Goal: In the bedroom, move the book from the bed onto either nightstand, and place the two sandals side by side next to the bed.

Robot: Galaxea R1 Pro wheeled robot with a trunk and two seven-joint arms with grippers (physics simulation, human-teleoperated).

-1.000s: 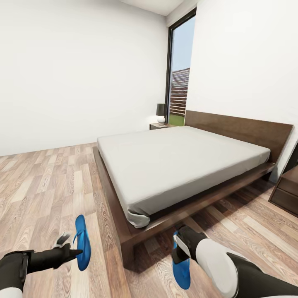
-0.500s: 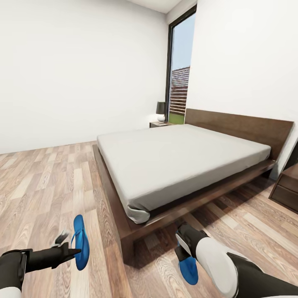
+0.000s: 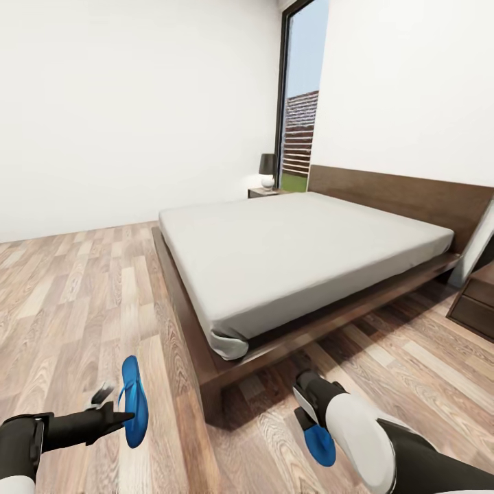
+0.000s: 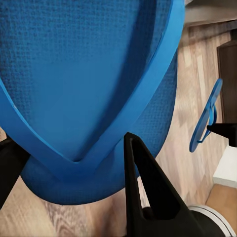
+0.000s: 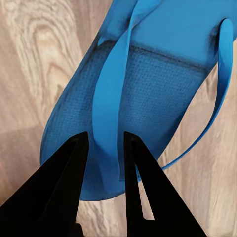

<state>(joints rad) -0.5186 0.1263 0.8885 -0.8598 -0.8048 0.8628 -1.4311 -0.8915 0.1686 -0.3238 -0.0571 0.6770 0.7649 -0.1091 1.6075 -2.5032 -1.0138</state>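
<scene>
**Both sandals gripped, one per arm, at the foot of the bed**

Left tool: clamped on the left sandal, which hangs upright on edge above the plank floor, just off the bed frame's near corner. Left wrist view: sole fills most of the frame, thong straps meeting in a V between the black fingers; the other sandal is visible edge-on in the distance.

Right tool: pinched on the right sandal. Right wrist view: both fingers close on one blue strap, sole beneath them, wood floor behind. In the head view the sandal hangs below the wrist, low by the floor, on the other side of the bed corner from the left one. The two sandals are well apart.

Bed: bare grey mattress. Far nightstand carries a dark-shaded lamp by the tall window. Near nightstand is cut off at the right edge.
</scene>
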